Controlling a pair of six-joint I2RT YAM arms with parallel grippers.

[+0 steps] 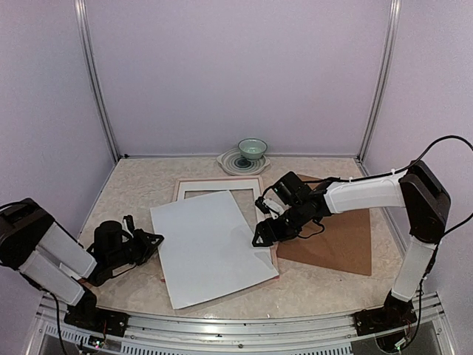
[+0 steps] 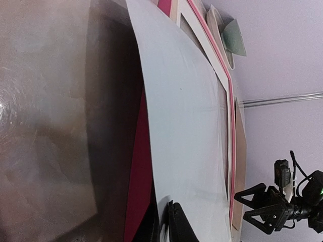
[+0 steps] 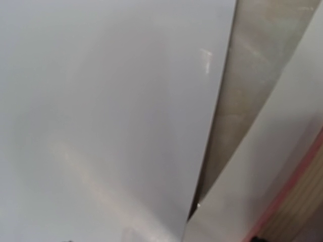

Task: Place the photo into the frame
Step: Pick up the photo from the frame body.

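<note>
The photo [image 1: 211, 244] lies face down, its white back up, across the frame [image 1: 219, 180]. In the left wrist view the frame's red rail [image 2: 141, 166] shows under the lifted near edge. My left gripper [image 1: 157, 238] is at the photo's left edge and shut on it, with one black finger [image 2: 176, 222] on top of the sheet and the other beneath. My right gripper [image 1: 259, 238] hovers at the photo's right edge with its jaws spread and nothing between them. The right wrist view shows the photo's back [image 3: 111, 111] and the frame's pink rail [image 3: 287, 194].
A white mat border [image 1: 222, 189] sits inside the frame under the photo. The brown hardboard backing [image 1: 336, 240] lies to the right, under the right arm. A pale green bowl [image 1: 252, 150] on a plate [image 1: 230, 161] stands at the back wall.
</note>
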